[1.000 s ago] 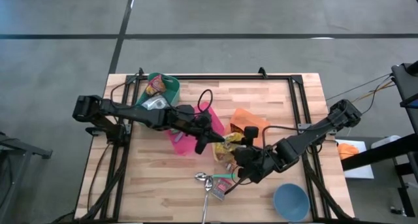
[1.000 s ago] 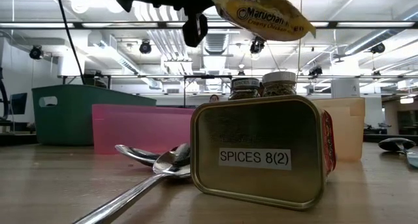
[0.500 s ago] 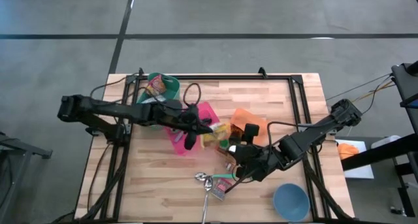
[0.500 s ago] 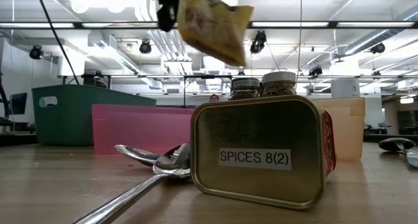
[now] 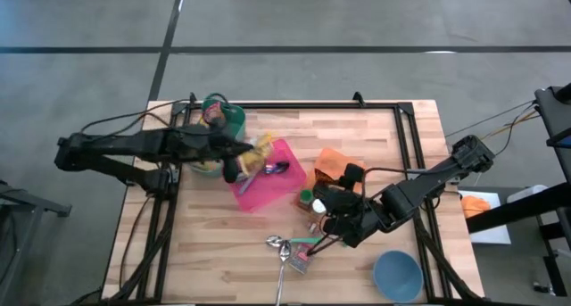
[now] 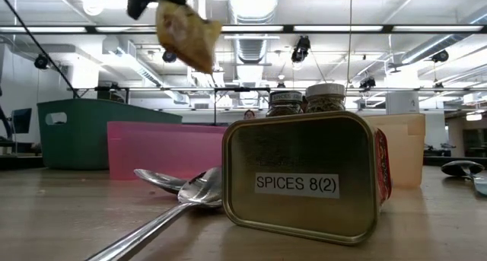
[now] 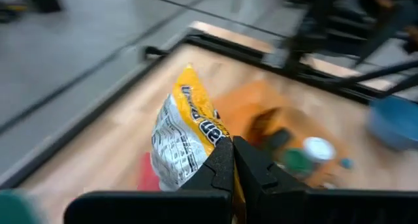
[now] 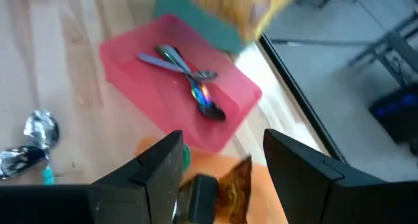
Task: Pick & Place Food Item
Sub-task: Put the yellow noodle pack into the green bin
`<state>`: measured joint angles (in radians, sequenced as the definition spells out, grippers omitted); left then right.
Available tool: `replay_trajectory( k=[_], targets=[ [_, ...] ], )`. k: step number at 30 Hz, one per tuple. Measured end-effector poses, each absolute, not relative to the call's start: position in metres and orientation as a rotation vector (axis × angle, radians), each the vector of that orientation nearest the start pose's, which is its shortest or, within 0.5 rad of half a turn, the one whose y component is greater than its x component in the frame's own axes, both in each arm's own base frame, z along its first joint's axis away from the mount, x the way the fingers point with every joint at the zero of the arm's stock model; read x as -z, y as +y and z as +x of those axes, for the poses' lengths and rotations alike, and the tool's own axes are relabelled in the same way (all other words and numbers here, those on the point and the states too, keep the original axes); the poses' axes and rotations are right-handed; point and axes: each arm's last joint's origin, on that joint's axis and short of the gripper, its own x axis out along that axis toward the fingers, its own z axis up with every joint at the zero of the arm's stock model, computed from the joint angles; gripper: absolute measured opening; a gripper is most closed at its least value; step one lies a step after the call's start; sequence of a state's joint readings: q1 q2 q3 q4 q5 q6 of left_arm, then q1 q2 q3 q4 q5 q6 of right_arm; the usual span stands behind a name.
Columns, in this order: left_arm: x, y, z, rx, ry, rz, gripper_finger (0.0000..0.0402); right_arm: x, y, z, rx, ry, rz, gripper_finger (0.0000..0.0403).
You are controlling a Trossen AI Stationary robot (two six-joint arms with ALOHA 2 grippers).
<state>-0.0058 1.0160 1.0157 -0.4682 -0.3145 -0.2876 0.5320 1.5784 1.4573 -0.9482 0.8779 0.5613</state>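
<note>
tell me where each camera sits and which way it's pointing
High view: above the table, looking straight down; both arms show, left pincer carrying the noodle packet over the pink tray.
Low view: at tabletop height, looking level past the spice tin; the packet hangs overhead.
Left wrist view: on the left arm, looking past its shut fingers clamping the packet.
Right wrist view: on the right arm, looking past its open pincer.
Shared: high and right wrist views both show the pink tray.

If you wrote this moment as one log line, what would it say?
left gripper: shut on ramen packet, carried above pink tray | right gripper: open, empty, near orange tray
</note>
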Motion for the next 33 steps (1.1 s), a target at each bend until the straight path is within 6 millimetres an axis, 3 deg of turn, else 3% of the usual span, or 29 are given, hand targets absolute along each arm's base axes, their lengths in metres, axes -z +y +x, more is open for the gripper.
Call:
replay_trajectory(
  k=[8, 14, 20, 33],
  targets=[
    [-0.352, 0.027, 0.17, -0.66, 0.417, -0.192, 0.0, -0.31, 0.133, 0.271, 0.64, 0.715, -0.093, 0.021],
    [-0.345, 0.047, 0.157, -0.839, 0.499, -0.199, 0.0, -0.288, 0.129, 0.266, 0.713, 0.712, -0.081, 0.021],
    [-0.333, 0.069, 0.155, -0.938, 0.636, -0.185, 0.0, -0.273, 0.126, 0.26, 0.779, 0.705, -0.009, 0.021],
    [-0.303, 0.103, 0.171, -0.935, 0.901, -0.151, 0.0, -0.26, 0.121, 0.249, 0.83, 0.768, 0.11, 0.021]
  ],
)
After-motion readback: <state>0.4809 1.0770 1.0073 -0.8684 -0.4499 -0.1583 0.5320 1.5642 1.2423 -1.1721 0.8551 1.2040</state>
